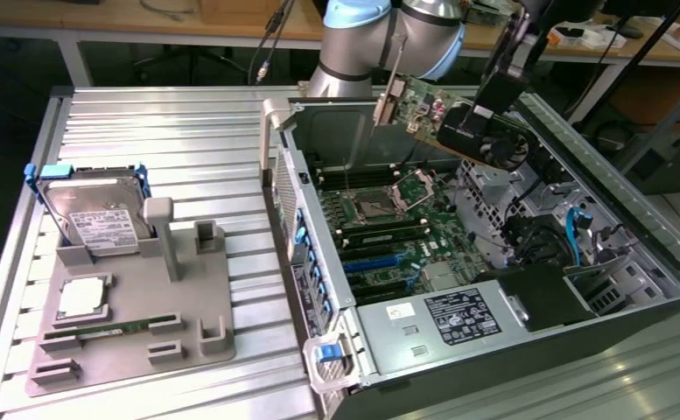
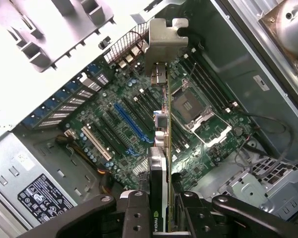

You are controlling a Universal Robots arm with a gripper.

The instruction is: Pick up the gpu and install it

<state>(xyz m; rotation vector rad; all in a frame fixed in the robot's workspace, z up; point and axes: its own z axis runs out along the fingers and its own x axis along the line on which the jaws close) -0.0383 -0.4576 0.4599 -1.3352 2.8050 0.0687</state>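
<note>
Holding gpu point(image 1: 471, 129) clamped between fingers point(image 2: 137, 214), above motherboard point(image 1: 387, 232) inside open case point(image 1: 527, 367).

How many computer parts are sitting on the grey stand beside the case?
3. A hard drive stands at the stand's far end, a square chip lies in the middle, and a green memory stick lies nearer the camera. None seems hidden.
</note>
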